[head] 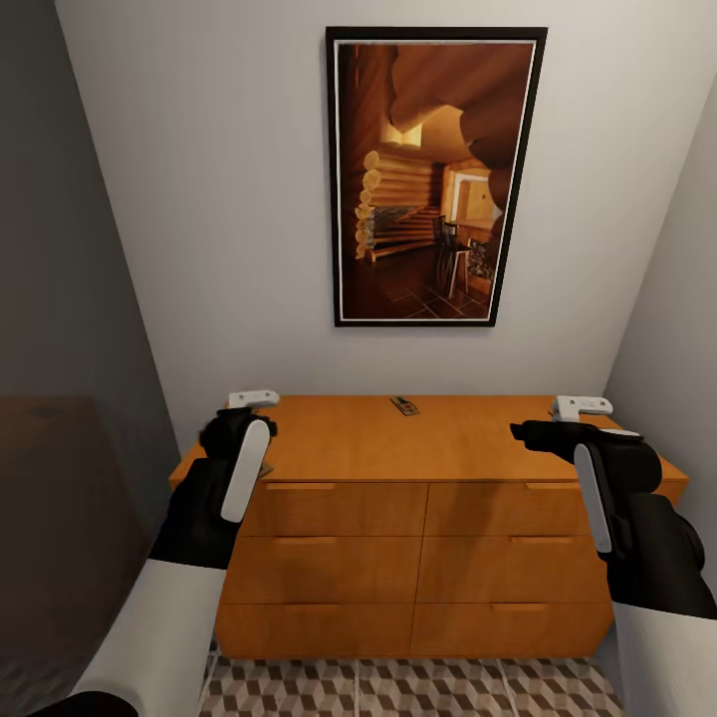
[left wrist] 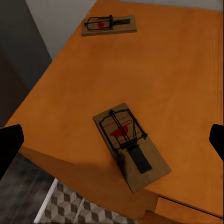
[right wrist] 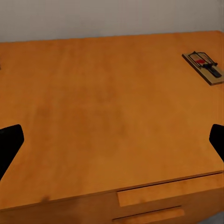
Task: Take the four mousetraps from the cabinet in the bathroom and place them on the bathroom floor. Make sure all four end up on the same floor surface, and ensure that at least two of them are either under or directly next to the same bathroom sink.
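your left gripper [left wrist: 112,140] hangs wide open over a mousetrap [left wrist: 130,145] near the cabinet [head: 478,443] top's front edge, and your right gripper [right wrist: 112,140] is wide open too.

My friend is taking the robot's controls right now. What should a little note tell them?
Left gripper: open, empty, hovering above a mousetrap near the cabinet top's front edge.
Right gripper: open, empty, above bare cabinet top.
A second mousetrap lies near the wall.
Done: none on the bathroom floor that I can see.
Left: grab the traps, put them down by the sink; other traps also on the cabinet top.
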Controlling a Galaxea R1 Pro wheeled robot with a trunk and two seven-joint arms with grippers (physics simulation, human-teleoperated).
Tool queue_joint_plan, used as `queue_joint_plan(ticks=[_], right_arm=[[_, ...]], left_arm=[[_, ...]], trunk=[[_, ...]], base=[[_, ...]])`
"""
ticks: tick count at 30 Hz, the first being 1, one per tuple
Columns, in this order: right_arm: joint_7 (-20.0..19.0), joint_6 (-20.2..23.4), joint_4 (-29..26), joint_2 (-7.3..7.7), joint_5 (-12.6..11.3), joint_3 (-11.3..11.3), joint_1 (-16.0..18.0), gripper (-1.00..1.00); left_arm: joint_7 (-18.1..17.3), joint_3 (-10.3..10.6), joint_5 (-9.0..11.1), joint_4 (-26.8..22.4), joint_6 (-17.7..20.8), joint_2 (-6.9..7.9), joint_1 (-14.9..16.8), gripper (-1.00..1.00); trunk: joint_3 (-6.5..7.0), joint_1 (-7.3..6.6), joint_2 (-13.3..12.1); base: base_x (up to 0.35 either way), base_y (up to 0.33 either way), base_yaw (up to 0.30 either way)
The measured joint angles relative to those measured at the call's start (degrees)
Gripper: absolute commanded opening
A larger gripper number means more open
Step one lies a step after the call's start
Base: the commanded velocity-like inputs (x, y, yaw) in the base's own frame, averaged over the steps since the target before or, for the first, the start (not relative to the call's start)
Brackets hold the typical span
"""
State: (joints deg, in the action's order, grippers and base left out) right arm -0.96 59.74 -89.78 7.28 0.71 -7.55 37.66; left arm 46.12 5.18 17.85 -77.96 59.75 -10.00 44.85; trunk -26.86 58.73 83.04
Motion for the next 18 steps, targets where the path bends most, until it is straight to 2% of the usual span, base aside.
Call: queue_joint_plan(ticks=[3,7,18], right_arm=[[0.0,0.0,0.0,0.05,0.0,0.0,0.0,1.0],[0.0,0.0,0.0,0.07,0.0,0.0,0.0,1.0],[0.0,0.0,-0.1,0.16,0.1,0.0,0.0,1.0]], left_arm=[[0.9,0.1,1.5,0.1,0.0,0.0,0.0,1.0],[2.0,0.4,2.3,0.1,0.0,0.0,0.0,1.0],[3.8,3.6,4.1,0.0,-0.2,0.0,0.1,1.0]], trunk=[[0.0,0.0,0.0],[0.0,0.0,0.0],[0.0,0.0,0.0]], base=[[0.0,0.0,0.0],[0.0,0.0,0.0],[0.0,0.0,0.0]])
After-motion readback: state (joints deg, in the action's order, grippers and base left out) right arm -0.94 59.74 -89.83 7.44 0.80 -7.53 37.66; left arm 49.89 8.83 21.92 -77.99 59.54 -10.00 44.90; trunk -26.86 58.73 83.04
